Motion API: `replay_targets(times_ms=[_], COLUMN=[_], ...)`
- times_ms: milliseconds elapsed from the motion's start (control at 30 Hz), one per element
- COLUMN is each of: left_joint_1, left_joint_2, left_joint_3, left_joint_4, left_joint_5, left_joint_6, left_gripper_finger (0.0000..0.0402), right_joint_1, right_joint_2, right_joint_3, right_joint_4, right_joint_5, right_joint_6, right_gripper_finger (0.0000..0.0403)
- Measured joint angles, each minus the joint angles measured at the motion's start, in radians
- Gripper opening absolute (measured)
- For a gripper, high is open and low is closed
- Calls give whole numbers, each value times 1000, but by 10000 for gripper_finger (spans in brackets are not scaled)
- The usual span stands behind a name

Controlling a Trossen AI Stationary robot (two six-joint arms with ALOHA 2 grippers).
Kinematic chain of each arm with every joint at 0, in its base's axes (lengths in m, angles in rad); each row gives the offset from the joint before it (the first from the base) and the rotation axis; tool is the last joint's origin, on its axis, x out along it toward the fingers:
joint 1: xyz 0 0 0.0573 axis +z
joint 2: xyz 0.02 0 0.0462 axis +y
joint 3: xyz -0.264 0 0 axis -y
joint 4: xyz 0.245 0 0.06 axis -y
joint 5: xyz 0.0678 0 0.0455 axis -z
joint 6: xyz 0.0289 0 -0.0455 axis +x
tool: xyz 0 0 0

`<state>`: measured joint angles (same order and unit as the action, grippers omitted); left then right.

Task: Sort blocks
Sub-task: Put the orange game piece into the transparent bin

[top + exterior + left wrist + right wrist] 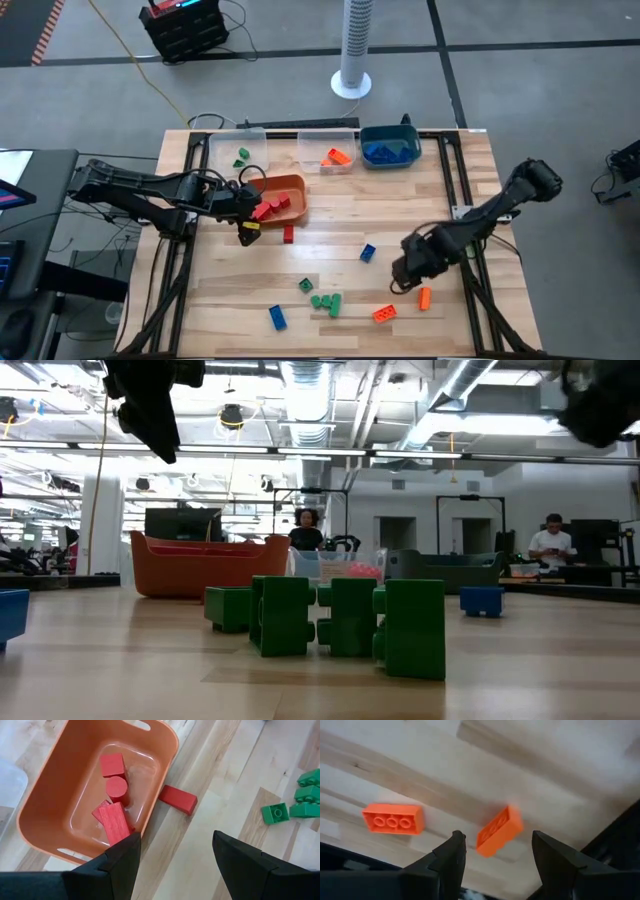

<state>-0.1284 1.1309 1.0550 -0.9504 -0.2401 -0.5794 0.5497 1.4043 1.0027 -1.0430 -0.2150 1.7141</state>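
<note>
Small studded blocks lie scattered on the wooden table: green ones (325, 302), blue ones (368, 252), two orange ones (384, 313) and a red one (289, 234). More red blocks (114, 795) lie in the orange bin (290, 185). My left gripper (175, 850) is open and hovers over the bin's near rim, with the loose red block (178, 799) just beyond it. My right gripper (495, 850) is open above the table, near its right edge. Its fingers stand on either side of an orange block (500, 831) that lies flat on the wood, apart from it.
Along the far edge stand a clear bin with two green blocks (240, 155), a clear bin with orange blocks (337, 157) and a teal bin with blue blocks (390, 150). In the low view the green blocks (345, 615) stand close up. People show in the room behind the table.
</note>
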Motion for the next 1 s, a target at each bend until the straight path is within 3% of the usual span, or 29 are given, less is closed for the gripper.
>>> replay_targets(times_ms=[367, 600, 1000], left_joint_1=[0, 0, 0], left_joint_2=[0, 0, 0], left_joint_3=[0, 0, 0], left_joint_4=[0, -1, -5], left_joint_5=[0, 11, 35], left_joint_6=[72, 89, 66], left_gripper_finger=[239, 239, 239], right_joint_1=[259, 281, 280], right_joint_2=[18, 72, 225], right_joint_3=[-99, -124, -124], right_joint_4=[200, 247, 351], right_joint_5=[42, 108, 116], right_joint_6=[547, 541, 484], right_gripper_finger=[233, 233, 222])
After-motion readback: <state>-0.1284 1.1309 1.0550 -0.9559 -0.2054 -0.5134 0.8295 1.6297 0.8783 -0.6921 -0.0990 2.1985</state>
